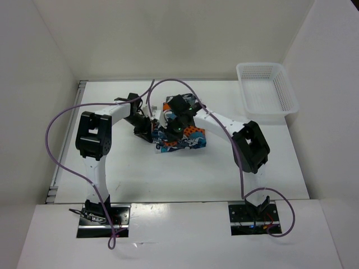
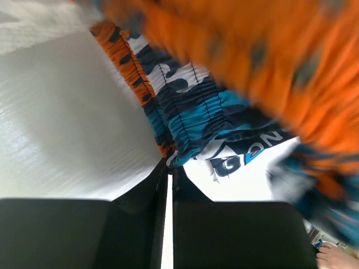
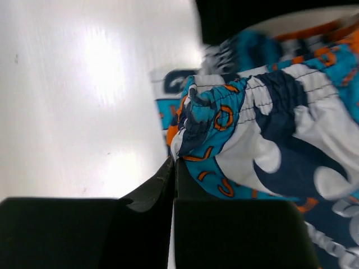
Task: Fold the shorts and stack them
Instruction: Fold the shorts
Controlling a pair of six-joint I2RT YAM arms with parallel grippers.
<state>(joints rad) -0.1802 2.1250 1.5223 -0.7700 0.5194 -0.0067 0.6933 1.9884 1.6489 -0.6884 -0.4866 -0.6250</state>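
Note:
The shorts lie bunched in the middle of the table, printed in blue, orange, white and black. My left gripper meets them at their left edge. In the left wrist view the left gripper is shut on a teal and orange edge of the shorts, and more orange cloth hangs blurred above. My right gripper comes in over the top of the bundle. In the right wrist view the right gripper is shut on the gathered waistband of the shorts.
A white mesh basket stands at the back right corner of the table. White walls close in the table on three sides. Purple cables loop over both arms.

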